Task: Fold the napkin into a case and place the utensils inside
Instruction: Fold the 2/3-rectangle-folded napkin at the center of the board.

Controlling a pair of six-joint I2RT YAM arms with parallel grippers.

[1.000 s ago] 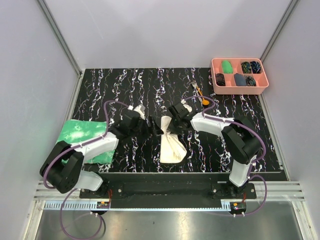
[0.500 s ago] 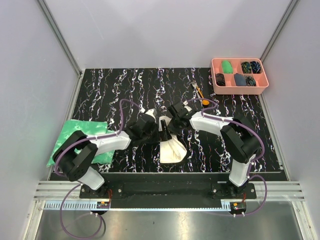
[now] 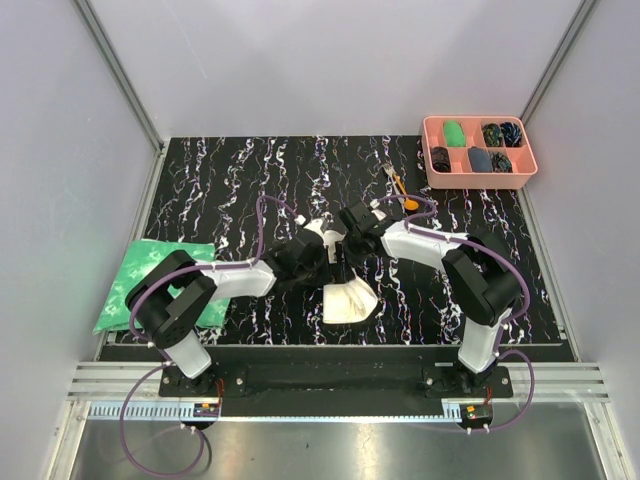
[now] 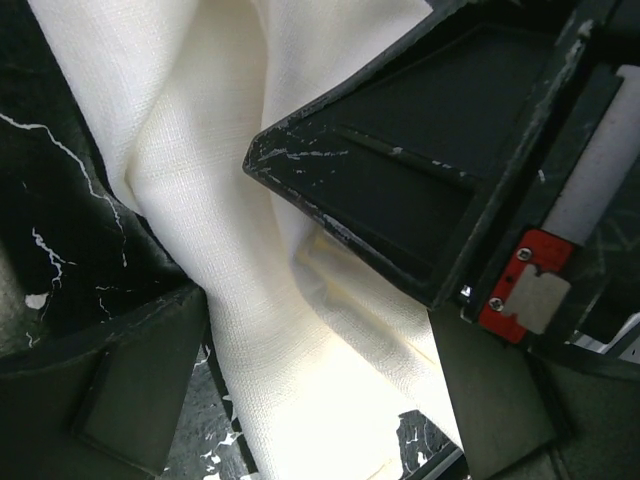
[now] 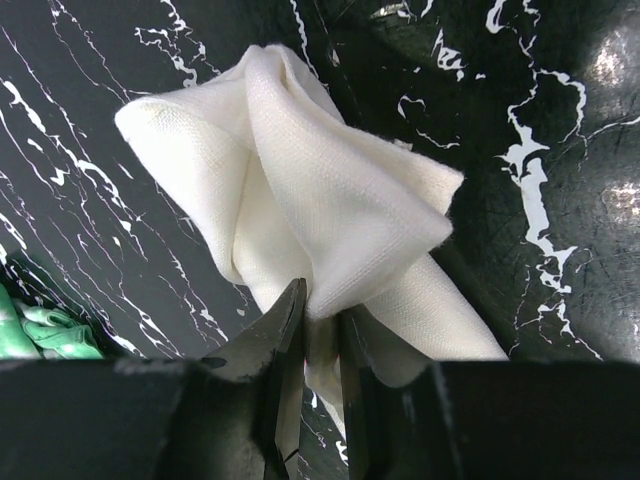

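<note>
Our right gripper point(image 5: 318, 345) is clamped on a bunched fold of the cream napkin point(image 5: 320, 190), whose loose end spreads over the black marbled table point(image 3: 220, 180) near the front centre. Our left gripper point(image 4: 310, 420) stands with its jaws wide apart astride the same cloth, just beside the right one, gripping nothing. The utensils point(image 3: 398, 187) lie close together at the back right, near the pink tray point(image 3: 480, 183). A green cloth point(image 3: 150, 275) lies at the left edge.
</note>
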